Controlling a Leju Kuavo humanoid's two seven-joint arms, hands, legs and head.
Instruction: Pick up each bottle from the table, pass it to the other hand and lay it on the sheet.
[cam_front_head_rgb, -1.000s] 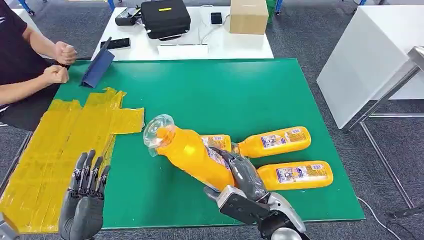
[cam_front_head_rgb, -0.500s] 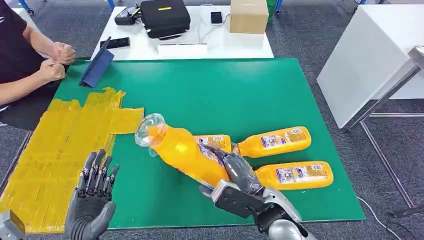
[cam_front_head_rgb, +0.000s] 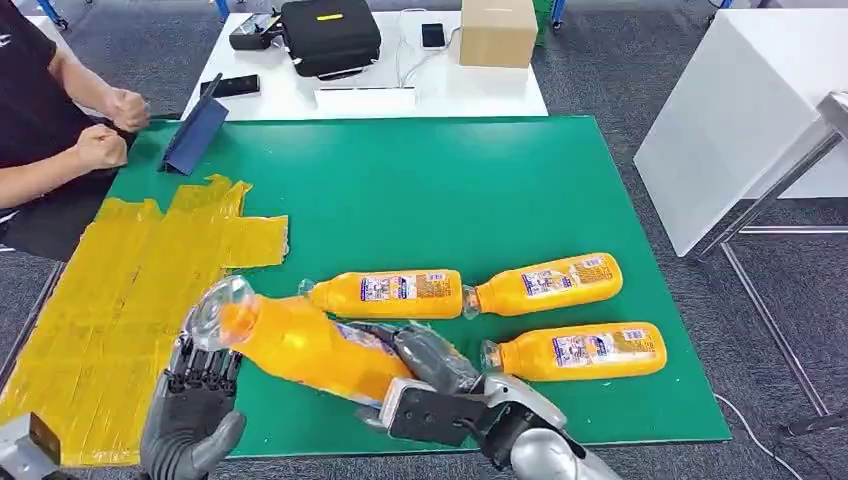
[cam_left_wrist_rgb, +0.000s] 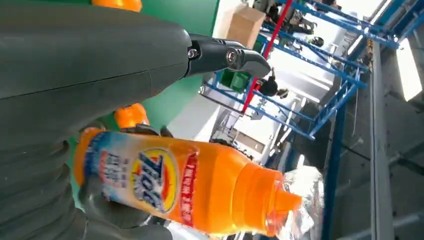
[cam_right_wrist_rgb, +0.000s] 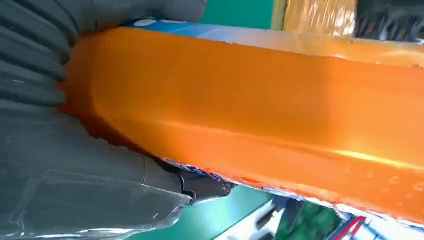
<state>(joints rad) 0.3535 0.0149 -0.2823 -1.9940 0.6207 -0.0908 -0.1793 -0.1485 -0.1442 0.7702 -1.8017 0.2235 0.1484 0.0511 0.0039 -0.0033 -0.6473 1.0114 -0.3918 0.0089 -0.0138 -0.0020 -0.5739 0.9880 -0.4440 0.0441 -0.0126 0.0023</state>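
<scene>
My right hand (cam_front_head_rgb: 430, 365) grips an orange bottle (cam_front_head_rgb: 310, 345) by its lower body and holds it tilted above the green mat (cam_front_head_rgb: 450, 190), clear cap end pointing left. My left hand (cam_front_head_rgb: 195, 410) stands open just under the bottle's neck, fingers spread upward; whether they touch it I cannot tell. In the left wrist view the bottle (cam_left_wrist_rgb: 190, 185) lies across in front of the left hand (cam_left_wrist_rgb: 90, 65). In the right wrist view the right hand (cam_right_wrist_rgb: 75, 165) wraps the bottle (cam_right_wrist_rgb: 260, 110). The yellow sheet (cam_front_head_rgb: 110, 290) lies at the left. Three more orange bottles (cam_front_head_rgb: 395, 293) (cam_front_head_rgb: 550, 283) (cam_front_head_rgb: 585, 350) lie on the mat.
A person (cam_front_head_rgb: 60, 130) sits at the far left with fists near a blue folder (cam_front_head_rgb: 197, 130). Behind the mat a white table carries a black case (cam_front_head_rgb: 330, 35) and a cardboard box (cam_front_head_rgb: 497, 32). Another white table (cam_front_head_rgb: 740, 110) stands to the right.
My right hand has swung the bottle leftward and lower, uncovering a bottle lying behind it. My left hand has moved up and right, close under the bottle's neck.
</scene>
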